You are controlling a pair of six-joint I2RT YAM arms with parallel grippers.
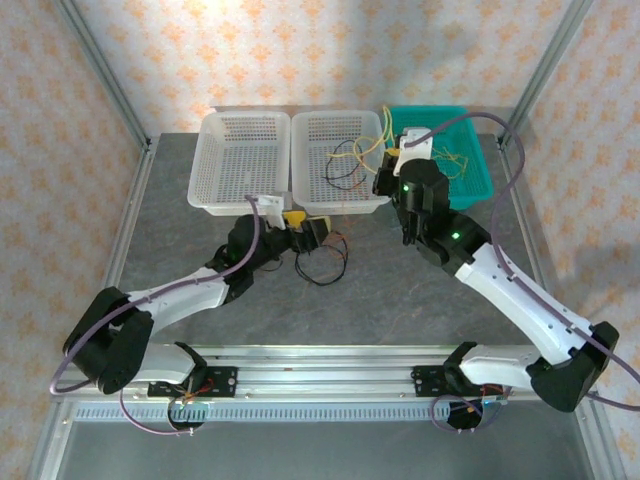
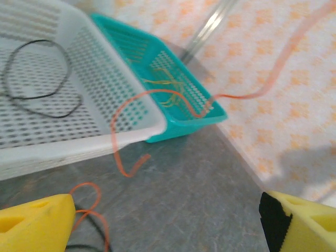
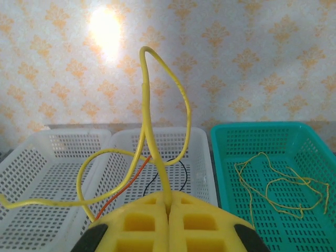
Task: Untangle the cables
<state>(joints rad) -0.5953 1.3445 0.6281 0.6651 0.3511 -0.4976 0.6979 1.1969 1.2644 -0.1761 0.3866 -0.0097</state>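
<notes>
Grey table has a teal basket with thin yellow cables sorted in it. Right gripper is pinched shut on a yellow cable, and left gripper gapes wide, holding nothing. Red cable and black cable near it look tangled, so more is left.

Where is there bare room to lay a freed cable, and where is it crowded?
Free: the left white basket, and the near middle of the grey table. Crowded: the middle white basket and teal basket, both holding cables, the right pincer gripping a yellow cable between them; and the loops on the table by the left pincer.
</notes>
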